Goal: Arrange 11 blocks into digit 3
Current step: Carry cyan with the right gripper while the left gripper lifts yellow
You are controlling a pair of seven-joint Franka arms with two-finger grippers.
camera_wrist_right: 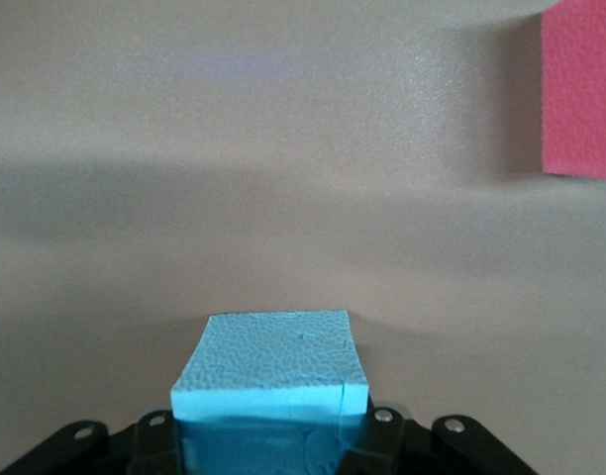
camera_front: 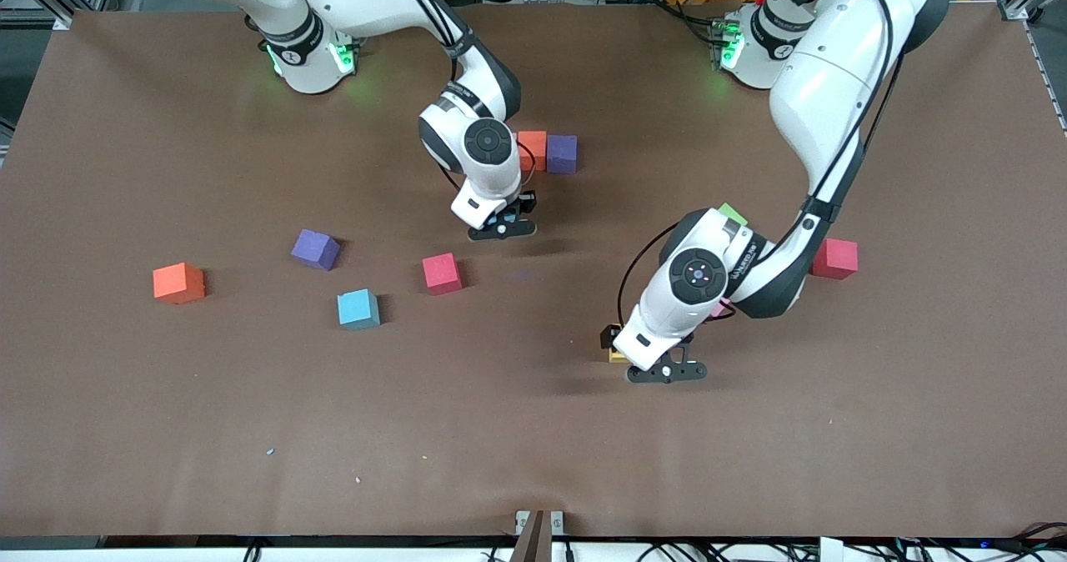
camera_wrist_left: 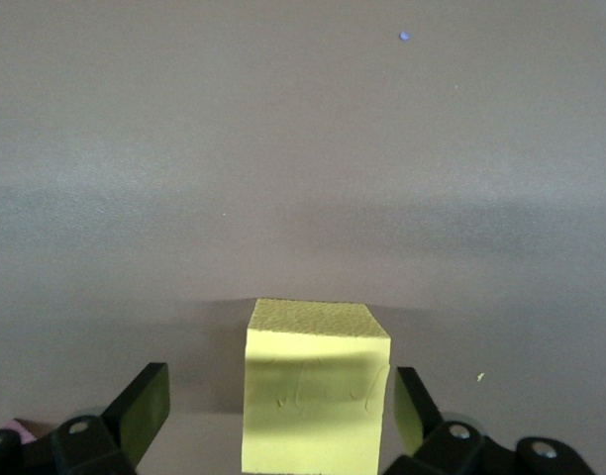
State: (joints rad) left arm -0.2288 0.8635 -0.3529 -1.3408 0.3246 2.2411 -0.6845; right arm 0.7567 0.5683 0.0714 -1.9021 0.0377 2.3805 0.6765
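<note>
My right gripper (camera_wrist_right: 273, 440) is shut on a cyan block (camera_wrist_right: 271, 381), over the middle of the table (camera_front: 508, 212). My left gripper (camera_wrist_left: 278, 401) is open above a yellow block (camera_wrist_left: 316, 396) that rests on the table; its fingers are still higher than the block. In the front view only a sliver of that yellow block (camera_front: 617, 355) shows under the left hand. An orange block (camera_front: 532, 149) and a purple block (camera_front: 562, 153) touch side by side. The digit 3 is not yet built.
Loose blocks toward the right arm's end: orange (camera_front: 178, 283), purple (camera_front: 315, 249), cyan (camera_front: 358, 308), pink-red (camera_front: 441, 273), the last also in the right wrist view (camera_wrist_right: 580, 89). Near the left arm lie a green block (camera_front: 733, 212), a red one (camera_front: 834, 258) and a pink sliver (camera_front: 721, 308).
</note>
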